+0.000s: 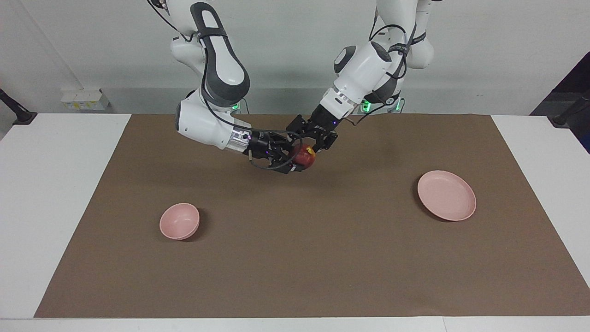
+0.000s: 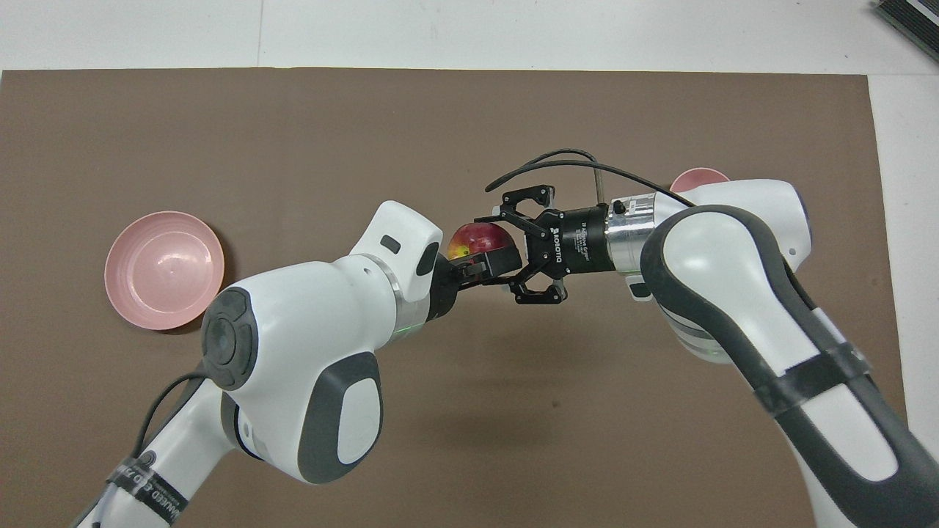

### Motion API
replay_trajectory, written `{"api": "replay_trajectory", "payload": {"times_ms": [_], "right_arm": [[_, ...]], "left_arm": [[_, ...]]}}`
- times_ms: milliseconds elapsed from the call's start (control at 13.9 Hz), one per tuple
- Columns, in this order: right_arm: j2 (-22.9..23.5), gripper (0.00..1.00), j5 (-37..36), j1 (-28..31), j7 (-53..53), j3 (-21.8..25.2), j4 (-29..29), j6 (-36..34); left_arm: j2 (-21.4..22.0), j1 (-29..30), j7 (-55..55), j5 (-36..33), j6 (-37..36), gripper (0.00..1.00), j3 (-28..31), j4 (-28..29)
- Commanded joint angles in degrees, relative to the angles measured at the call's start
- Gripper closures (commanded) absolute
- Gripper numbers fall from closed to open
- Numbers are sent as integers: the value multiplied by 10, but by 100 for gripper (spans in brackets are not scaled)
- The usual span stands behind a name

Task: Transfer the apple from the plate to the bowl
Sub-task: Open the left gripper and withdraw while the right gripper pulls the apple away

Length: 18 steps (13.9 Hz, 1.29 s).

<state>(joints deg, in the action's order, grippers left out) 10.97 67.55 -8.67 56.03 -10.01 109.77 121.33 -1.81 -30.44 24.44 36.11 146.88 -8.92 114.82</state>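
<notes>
Meeting in the air over the middle of the brown mat [image 1: 295, 258], nearer its robot-side edge, the two grippers are shown at the apple [image 1: 305, 157]. The apple is held off the surface between them, its yellow patch turned upward. The left gripper [image 1: 311, 148], reached in from the left arm's end, is seen with its fingers open beside the apple; in the overhead view one of its fingers lies across the fruit's near side. The right gripper [image 1: 297, 159], brought in from the right arm's end, is seen with its fingers around the apple; whether its pads touch the fruit cannot be told.

The plate [image 1: 446, 195] is shown lying flat on the mat toward the left arm's end, well apart from the grippers, with nothing on it. The bowl [image 1: 179, 221] is shown toward the right arm's end of the mat, upright, with nothing in it; in the overhead view it is largely covered by the right arm. The white table [image 1: 55, 203] is seen past the mat's short edges.
</notes>
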Motion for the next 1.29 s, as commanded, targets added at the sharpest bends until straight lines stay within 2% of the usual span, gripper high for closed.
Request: {"api": "replay_trajectory", "payload": {"times_ms": [0, 215, 359, 502, 646, 861, 1004, 1219], "right_arm": [[6, 100, 18, 2, -19, -2, -9, 0], [8, 100, 8, 14, -27, -1, -10, -5], [10, 100, -2, 27, -48, 0, -11, -5], [12, 100, -22, 51, -78, 0, -14, -6], [19, 100, -29, 73, -107, 1, -20, -5], [34, 100, -84, 109, -137, 1, -45, -3], [43, 100, -156, 132, -166, 1, -62, -2], [50, 100, -217, 151, -258, 3, -63, 6]], "left_arm": [[23, 11, -4, 10, -38, 0, 7, 1], [42, 60, -6, 1, -70, 0, 8, 2], [44, 93, -34, -30, -124, 0, 10, 1], [46, 134, -64, -121, -204, 0, 9, -5], [46, 154, -68, -198, -232, 0, 10, -9], [39, 182, -75, -325, -291, 0, 10, -45], [37, 211, -116, -341, -329, 0, 10, -85], [42, 246, -192, -342, -404, 0, 10, -138]]}}
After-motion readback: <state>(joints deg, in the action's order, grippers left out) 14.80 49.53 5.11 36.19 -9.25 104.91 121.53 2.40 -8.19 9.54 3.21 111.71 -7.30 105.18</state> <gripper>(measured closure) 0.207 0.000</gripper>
